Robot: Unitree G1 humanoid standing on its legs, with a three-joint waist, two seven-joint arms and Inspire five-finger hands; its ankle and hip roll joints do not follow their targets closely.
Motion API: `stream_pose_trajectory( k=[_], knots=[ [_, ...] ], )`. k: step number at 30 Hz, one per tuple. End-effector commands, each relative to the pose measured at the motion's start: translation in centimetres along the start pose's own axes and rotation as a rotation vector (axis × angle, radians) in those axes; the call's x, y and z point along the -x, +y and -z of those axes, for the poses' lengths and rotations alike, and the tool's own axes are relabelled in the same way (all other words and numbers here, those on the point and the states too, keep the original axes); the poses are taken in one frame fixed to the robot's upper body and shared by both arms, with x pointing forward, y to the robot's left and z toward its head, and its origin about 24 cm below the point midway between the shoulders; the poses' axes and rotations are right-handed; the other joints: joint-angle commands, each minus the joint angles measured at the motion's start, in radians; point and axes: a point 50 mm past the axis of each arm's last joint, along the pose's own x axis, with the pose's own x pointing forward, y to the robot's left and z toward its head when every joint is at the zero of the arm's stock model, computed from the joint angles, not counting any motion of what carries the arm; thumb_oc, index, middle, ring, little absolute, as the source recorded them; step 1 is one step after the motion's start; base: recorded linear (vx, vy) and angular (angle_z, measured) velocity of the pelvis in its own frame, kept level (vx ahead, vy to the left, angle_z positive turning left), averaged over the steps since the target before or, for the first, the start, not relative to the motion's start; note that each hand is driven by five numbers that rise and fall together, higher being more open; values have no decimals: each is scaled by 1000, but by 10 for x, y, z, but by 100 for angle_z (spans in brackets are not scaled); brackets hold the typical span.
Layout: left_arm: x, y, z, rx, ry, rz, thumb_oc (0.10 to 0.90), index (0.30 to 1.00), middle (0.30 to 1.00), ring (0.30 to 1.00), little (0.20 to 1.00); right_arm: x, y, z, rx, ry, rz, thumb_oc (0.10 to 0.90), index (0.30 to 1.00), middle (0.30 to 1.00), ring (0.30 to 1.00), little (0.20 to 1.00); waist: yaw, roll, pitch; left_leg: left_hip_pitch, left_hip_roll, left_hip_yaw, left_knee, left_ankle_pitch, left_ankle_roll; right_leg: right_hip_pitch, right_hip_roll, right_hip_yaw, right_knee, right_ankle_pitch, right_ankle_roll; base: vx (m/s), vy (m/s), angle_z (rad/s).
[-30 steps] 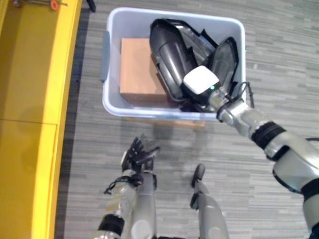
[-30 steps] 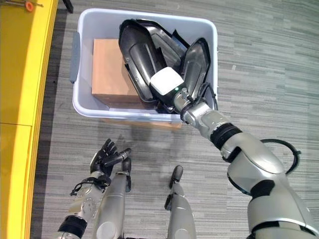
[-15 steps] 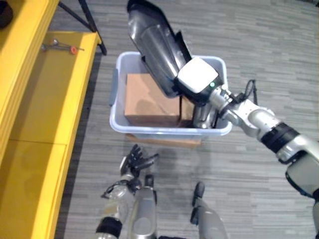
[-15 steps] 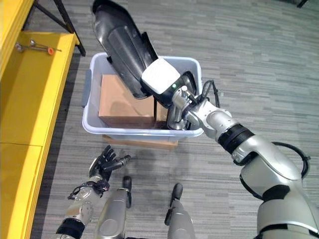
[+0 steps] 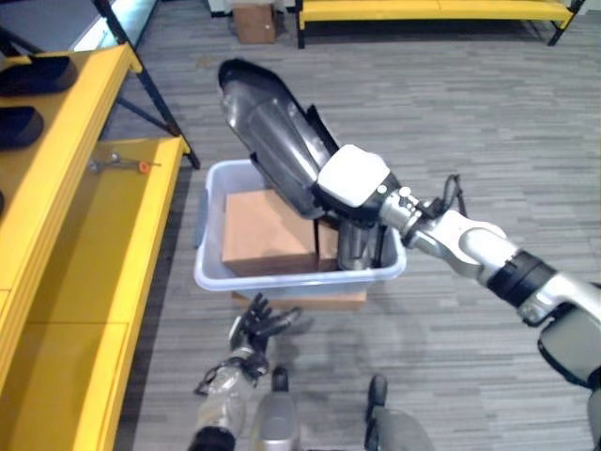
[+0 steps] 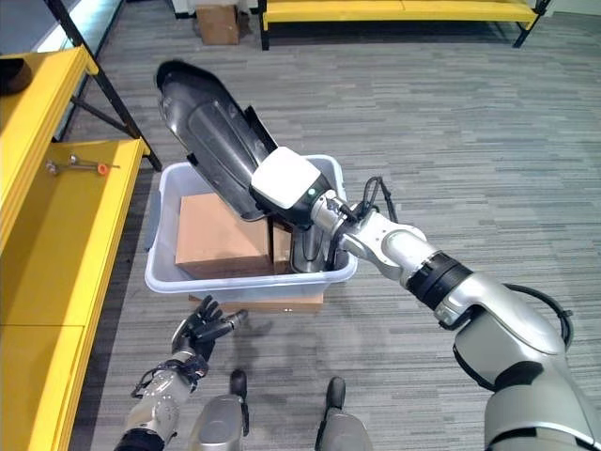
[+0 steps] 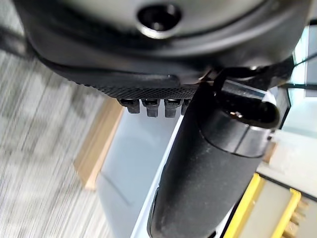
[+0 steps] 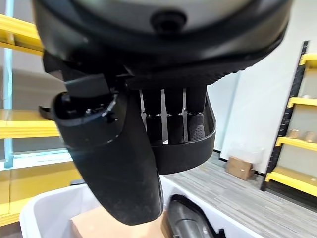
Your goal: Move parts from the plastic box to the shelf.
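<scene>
Left eye view: a long black moulded part [image 5: 272, 141] is held by the right hand [image 5: 355, 178] above the pale plastic box [image 5: 299, 275], its upper end raised past the box's far rim. A brown cardboard box [image 5: 268, 242] and a second dark part [image 5: 355, 246] are seen inside the plastic box. The left hand [image 5: 255, 325] is seen low, near the box's front wall, with fingers spread and nothing held. The yellow shelf [image 5: 84, 244] is located at the left.

Right eye view: a small tool [image 6: 80, 166] is seen on the shelf.

Left wrist view: the plastic box wall [image 7: 130, 163] is shown past the relaxed fingers [image 7: 148, 105].

Right wrist view: the fingers [image 8: 171, 111] are curled round the black part's edge.
</scene>
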Motion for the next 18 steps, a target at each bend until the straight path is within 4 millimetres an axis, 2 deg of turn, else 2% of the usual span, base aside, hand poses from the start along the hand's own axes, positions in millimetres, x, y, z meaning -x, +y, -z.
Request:
stream_pose_trajectory(
  k=[1, 4, 7, 8, 9, 10, 11, 12, 13, 14, 16, 17, 18],
  knots=[
    [6, -9, -8, -35, -74, 79, 900, 1000, 1000, 1000, 1000, -35, -55, -9, 35, -69, 200, 400, 300, 300, 300, 300, 67, -38, -119, -43, 14, -23, 20, 66, 97, 43, -17, 12, 90, -7, -13, -121, -349, -7],
    [9, -5, -10, -24, -88, 65, 900, 1000, 1000, 1000, 1000, -39, -57, -12, 35, -82, 193, 400, 300, 300, 300, 300, 81, -41, -100, -69, 25, -18, 9, 60, 104, 44, -3, 4, 82, -7, -10, -133, -235, -1],
    [9, -2, -12, -15, -95, 55, 900, 1000, 1000, 1000, 1000, -42, -58, -13, 38, -81, 189, 400, 300, 300, 300, 300, 90, -65, -64, -120, 43, 34, 4, 41, 104, 40, 4, -12, 69, -2, -6, -132, -201, 34],
    [9, -1, -12, -18, -94, 52, 900, 1000, 1000, 1000, 1000, -41, -57, -13, 28, -76, 188, 400, 300, 300, 300, 300, 89, -78, -50, -133, 47, 72, 32, 32, 101, 40, 0, -28, 69, 6, -5, -160, -297, 83],
    [9, 0, -10, -23, -83, 56, 900, 1000, 1000, 1000, 1000, -33, -49, -11, -16, -51, 187, 400, 300, 300, 300, 300, 74, -95, -41, -105, 66, 153, 78, 27, 82, 37, -9, -68, 68, 13, -9, -116, -250, 116],
    [8, -2, -8, -28, -72, 62, 900, 1000, 1000, 1000, 1000, -29, -42, -8, -39, -20, 174, 400, 300, 300, 300, 300, 60, -100, -44, -65, 96, 211, 122, 30, 62, 35, -29, -118, 70, 21, -7, -63, -170, 129],
    [8, -1, -7, -29, -71, 61, 900, 1000, 1000, 1000, 1000, -28, -42, -8, -39, -20, 173, 400, 300, 300, 300, 300, 59, -99, -42, -64, 98, 208, 127, 26, 59, 40, -27, -120, 71, 18, -7, -59, -71, 162],
    [8, -4, -5, -33, -65, 74, 900, 1000, 1000, 1000, 1000, -26, -35, -7, -57, -4, 155, 400, 300, 300, 300, 300, 47, -94, -45, -42, 117, 210, 157, 43, 45, 37, -44, -157, 76, 25, -6, -12, -24, 132],
    [7, -6, -3, -35, -58, 79, 900, 1000, 1000, 1000, 1000, -22, -30, -5, -69, 7, 140, 400, 300, 300, 300, 300, 37, -92, -60, -19, 137, 225, 201, 37, 34, 38, -56, -178, 86, 28, 2, -32, -7, 129],
    [7, -6, -3, -31, -58, 78, 900, 1000, 1000, 1000, 1000, -20, -28, -5, -73, 10, 134, 400, 300, 300, 300, 300, 34, -89, -67, -18, 139, 214, 196, 44, 33, 37, -62, -188, 89, 30, 1, 44, 43, 97],
    [8, -5, -1, -26, -55, 73, 900, 1000, 1000, 1000, 1000, -19, -25, -4, -75, 15, 125, 400, 300, 300, 300, 300, 28, -80, -84, 8, 137, 209, 166, 48, 31, 38, -64, -198, 90, 28, 5, 29, 60, 115],
    [7, -5, -1, -30, -52, 72, 900, 1000, 1000, 1000, 1000, -18, -24, -3, -76, 22, 118, 400, 300, 300, 300, 300, 21, -75, -92, 18, 137, 236, 126, 49, 25, 38, -75, -209, 88, 30, 7, 81, 149, 85],
    [9, -7, 5, -25, -36, 75, 900, 1000, 1000, 1000, 1000, -14, -19, 0, -67, 33, 103, 400, 300, 300, 300, 300, 7, -64, -122, 62, 143, 278, 36, 47, 17, 45, -87, -235, 79, 33, 18, 62, 150, 44]
  ],
)
